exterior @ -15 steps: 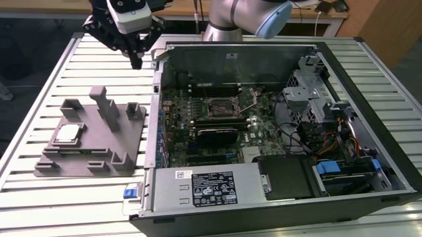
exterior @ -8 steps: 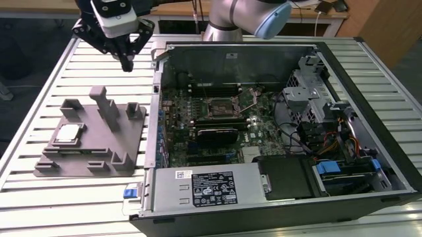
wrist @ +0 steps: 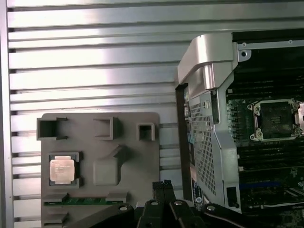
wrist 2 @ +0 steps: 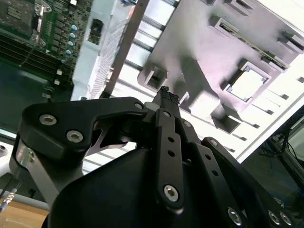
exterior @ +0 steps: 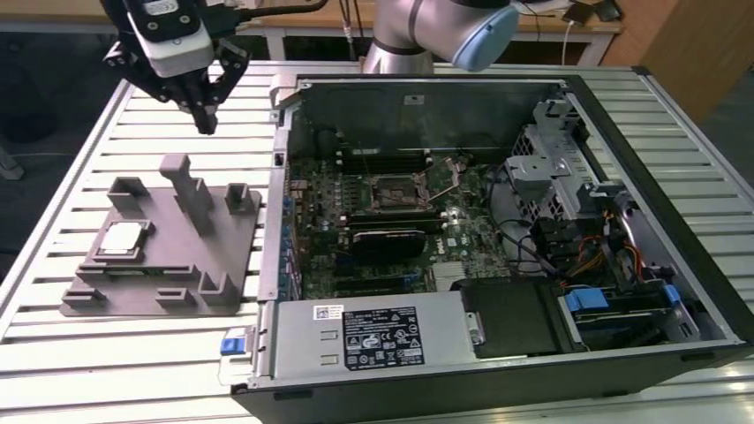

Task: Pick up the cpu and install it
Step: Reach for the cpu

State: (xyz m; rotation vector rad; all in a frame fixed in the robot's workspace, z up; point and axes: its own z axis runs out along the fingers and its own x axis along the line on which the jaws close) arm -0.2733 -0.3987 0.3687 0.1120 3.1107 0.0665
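Note:
The cpu is a small silver square lying flat in a recess of the grey fixture plate, on the exterior view's left. Both wrist views show it too: cpu, cpu. My gripper hangs high above the slatted table behind the plate, well clear of the chip. Its black fingers are pressed together with nothing between them, as seen at the gripper and gripper. The black motherboard socket with its metal frame sits inside the open computer case; socket.
The open computer case lies on the table to the exterior view's right of the plate, its metal side wall standing up between them. Upright posts rise from the fixture plate. A memory stick lies in a slot near the chip.

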